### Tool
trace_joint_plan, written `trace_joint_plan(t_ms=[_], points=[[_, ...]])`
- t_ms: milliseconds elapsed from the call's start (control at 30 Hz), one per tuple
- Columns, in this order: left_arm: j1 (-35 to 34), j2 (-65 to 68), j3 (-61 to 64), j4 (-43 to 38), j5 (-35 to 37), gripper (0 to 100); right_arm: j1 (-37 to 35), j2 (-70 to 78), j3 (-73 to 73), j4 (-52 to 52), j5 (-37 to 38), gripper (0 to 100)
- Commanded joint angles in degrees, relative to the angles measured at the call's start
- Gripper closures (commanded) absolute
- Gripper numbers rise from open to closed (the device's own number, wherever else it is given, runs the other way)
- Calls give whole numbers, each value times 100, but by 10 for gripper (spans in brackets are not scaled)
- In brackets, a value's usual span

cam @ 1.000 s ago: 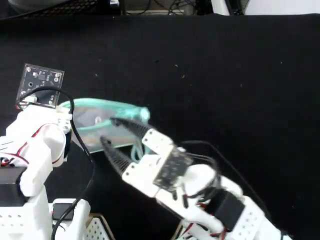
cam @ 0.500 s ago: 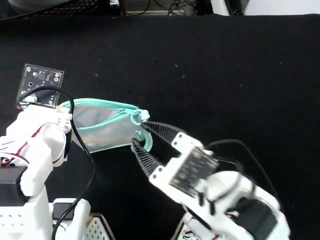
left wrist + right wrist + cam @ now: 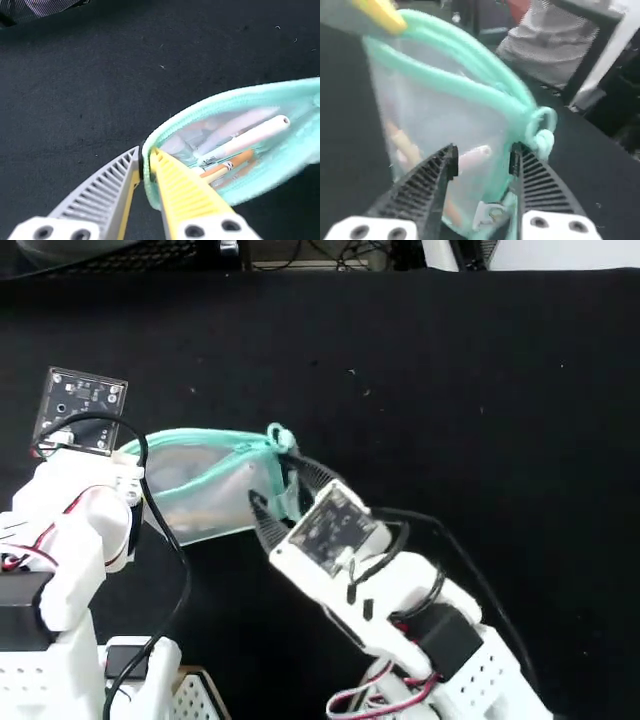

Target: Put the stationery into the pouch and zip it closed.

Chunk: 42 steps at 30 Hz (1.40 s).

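Stationery count from my seat: two pens I can make out, one white pen (image 3: 250, 136) and one orange pen (image 3: 232, 164). Both lie inside the single translucent pouch with mint-green trim (image 3: 200, 490), which rests on the black tabletop (image 3: 480, 390). A third pale shape beside them may be another pen, but I can't be sure. My left gripper (image 3: 145, 152) is clamped on the pouch's rim at one end. My right gripper (image 3: 484, 150) stands spread, one black jaw either side of the other end, beside the knotted mint zip cord (image 3: 543, 131).
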Motion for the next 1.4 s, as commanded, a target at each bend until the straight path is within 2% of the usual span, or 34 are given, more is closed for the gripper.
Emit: trace_joint_plan(t_ms=[0, 133, 400, 767, 933, 1033, 1167, 1367], points=[[-48, 132, 831, 88, -35, 967, 431, -66, -426, 193, -35, 811], [-48, 132, 831, 88, -35, 967, 589, -66, -813, 589, -35, 811], [-48, 132, 831, 88, -35, 967, 607, -4, -796, 510, 9, 811], [-48, 132, 813, 88, -35, 967, 607, -4, 716, -1345, 9, 811], [-48, 132, 822, 88, -35, 967, 624, -4, 980, -1618, 79, 811], [-48, 132, 822, 88, -35, 967, 818, -4, 1086, -1653, 527, 811], [-48, 132, 813, 88, -35, 967, 1116, -13, 1226, -1653, 615, 811], [-48, 132, 813, 88, -35, 967, 949, -13, 1174, -1881, 615, 811]])
